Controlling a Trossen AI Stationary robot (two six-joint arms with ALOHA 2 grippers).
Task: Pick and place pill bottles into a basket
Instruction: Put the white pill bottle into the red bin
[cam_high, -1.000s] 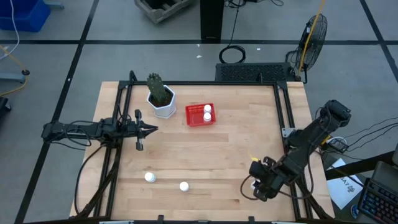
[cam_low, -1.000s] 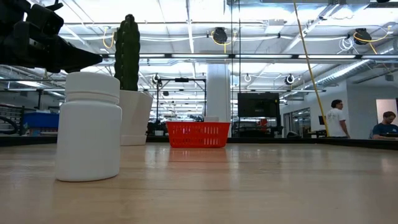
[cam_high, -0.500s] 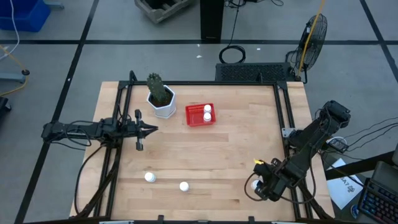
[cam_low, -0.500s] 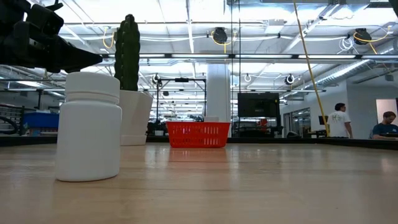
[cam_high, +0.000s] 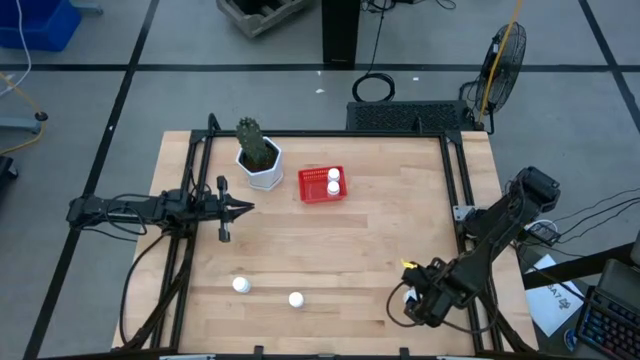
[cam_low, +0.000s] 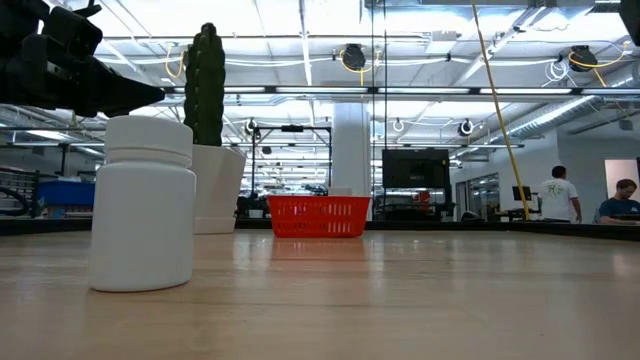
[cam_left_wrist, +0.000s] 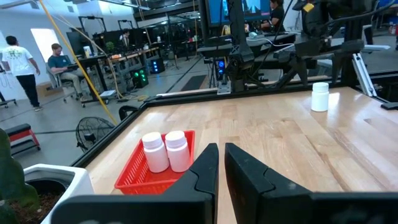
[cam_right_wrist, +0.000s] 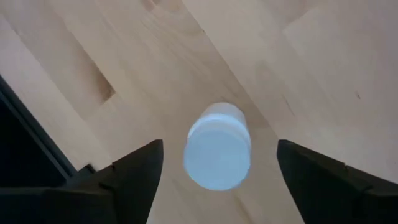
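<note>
The wooden counter (cam_high: 330, 250) carries everything here, with the two dark arms reaching in from its sides. The left arm lies low along the left edge, and the left gripper (cam_high: 240, 208) waits just near of the white pot with a cactus (cam_high: 260, 160), its jaws close together with only a thin slit between them and nothing held. The right arm bends down over the near right corner, where the right gripper (cam_right_wrist: 217, 163) hangs directly above a pill bottle (cam_right_wrist: 218, 147) standing upright on the wood; its jaws are spread wide, one on each side of the cap, and neither touches it. The red basket (cam_high: 311, 192) sits toward the far side, just right of the pot, and already holds two bottles (cam_left_wrist: 166, 150) side by side at its right end. Two more bottles stand loose near the front edge, left of centre: one (cam_high: 241, 285) and another (cam_high: 296, 299) a little to its right. By my count, two of five are placed and three are left. The bottle under the right jaws looks to be next, but it is not yet gripped or lifted.
</note>
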